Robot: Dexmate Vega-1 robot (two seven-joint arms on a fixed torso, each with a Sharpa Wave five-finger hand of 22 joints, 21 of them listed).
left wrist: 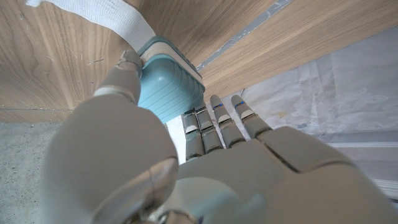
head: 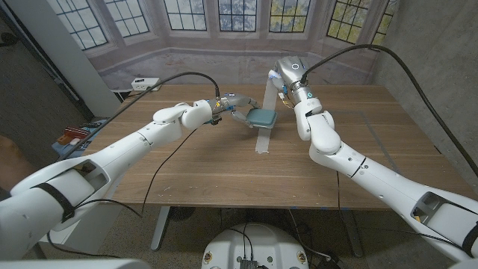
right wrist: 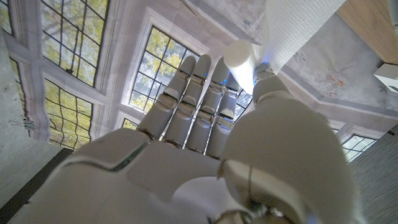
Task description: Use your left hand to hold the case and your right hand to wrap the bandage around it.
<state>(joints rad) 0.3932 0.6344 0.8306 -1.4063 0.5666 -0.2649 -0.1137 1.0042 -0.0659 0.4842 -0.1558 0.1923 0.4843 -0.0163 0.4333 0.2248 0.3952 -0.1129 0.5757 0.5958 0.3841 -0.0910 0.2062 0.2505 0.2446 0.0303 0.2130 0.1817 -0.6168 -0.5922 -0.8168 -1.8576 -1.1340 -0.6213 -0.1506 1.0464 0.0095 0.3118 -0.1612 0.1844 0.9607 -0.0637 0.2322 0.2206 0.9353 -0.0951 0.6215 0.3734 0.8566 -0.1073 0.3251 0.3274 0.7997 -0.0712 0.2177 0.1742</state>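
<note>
In the head view, the left hand (head: 233, 104) reaches in over the wooden table (head: 224, 164) and grips the teal case (head: 262, 117) near the table's middle, holding it just above the surface. The right hand (head: 287, 77) is raised behind and above the case, holding the bandage (head: 267, 112), whose white strip runs down from the hand, passes the case and trails onto the table in front of it. A small white box (head: 143, 83) sits at the far left corner of the table.

In the left wrist view, the left hand (left wrist: 186, 155) holds the case (left wrist: 168, 84) between the thumb on one side and the fingers (left wrist: 211, 124) on the other. The ribbed teal shell has a pale rim, and the bandage (left wrist: 112, 17) strip passes behind the case, against the wood.

In the right wrist view, the right hand (right wrist: 217, 143) pinches the bandage roll (right wrist: 239, 62) between thumb and fingers, with the white strip (right wrist: 298, 28) running away from the roll
</note>
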